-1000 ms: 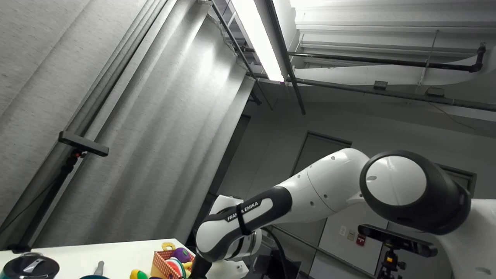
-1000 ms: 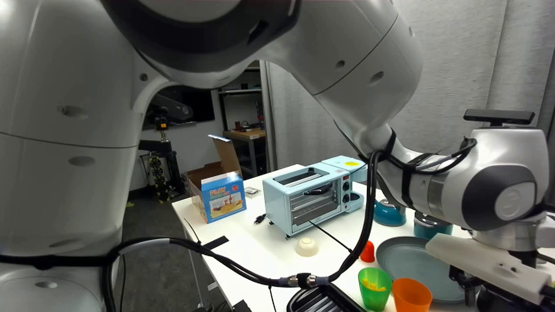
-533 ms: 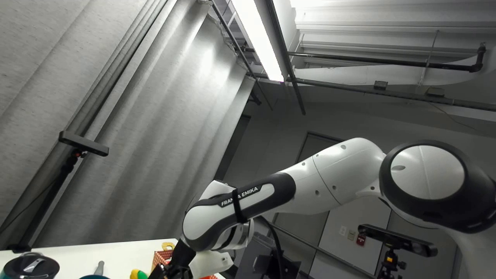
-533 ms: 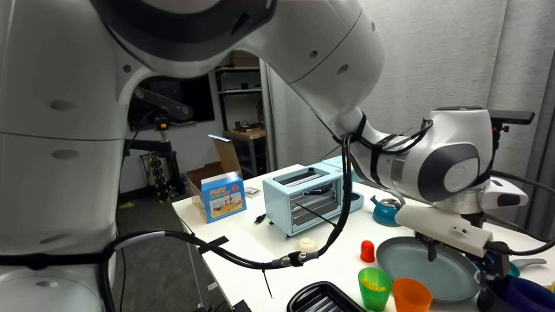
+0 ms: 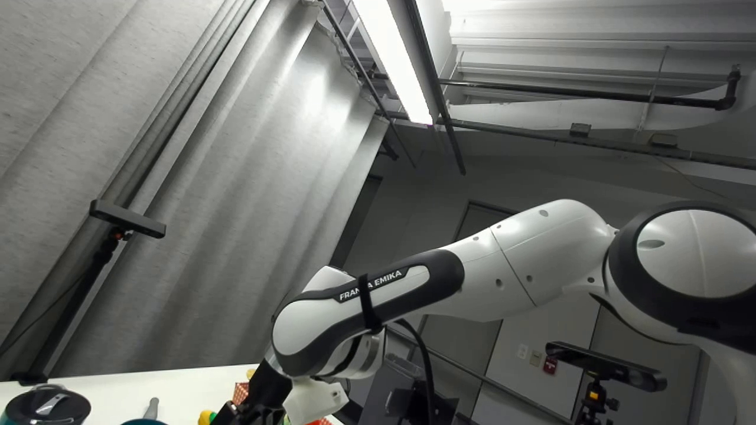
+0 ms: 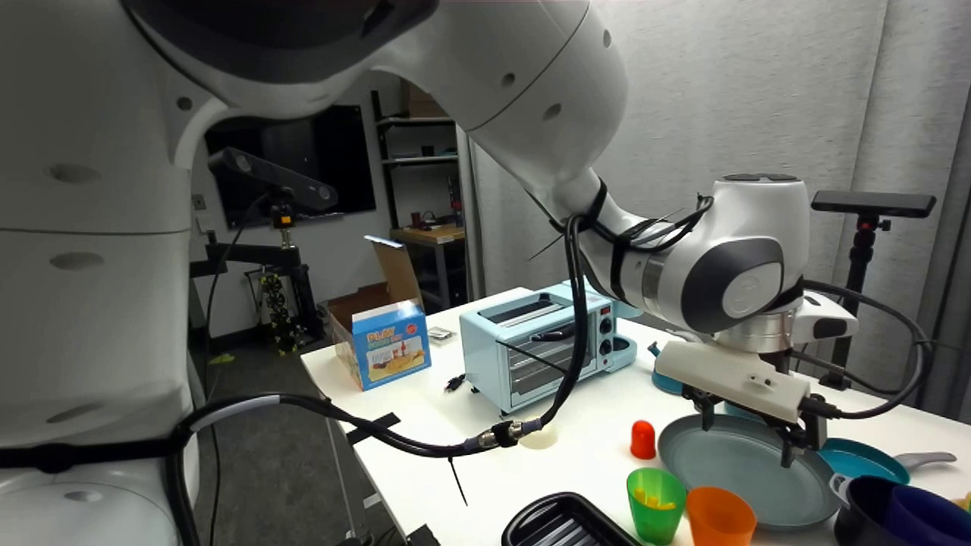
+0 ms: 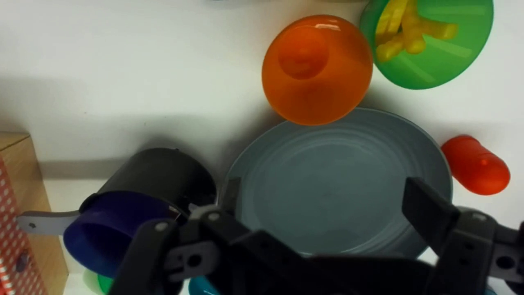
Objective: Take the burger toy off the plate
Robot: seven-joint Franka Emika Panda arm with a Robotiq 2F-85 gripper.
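exterior views show a "franka emika" arm (image 5: pixel 378 301), "play" box (image 6: pixel 392 347), tool (image 6: pixel 747 444) spread over the plate (image 6: pixel 736 472).

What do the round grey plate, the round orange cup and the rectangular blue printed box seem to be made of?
Round grey plate: perhaps ceramic or plastic, satin; its soft sheen and faint rings leave it open.
Round orange cup: probably plastic, smooth and glossy; a bright glint sits near its rim.
Rectangular blue printed box: likely cardboard, smooth finish; its raised flap shows plain brown.
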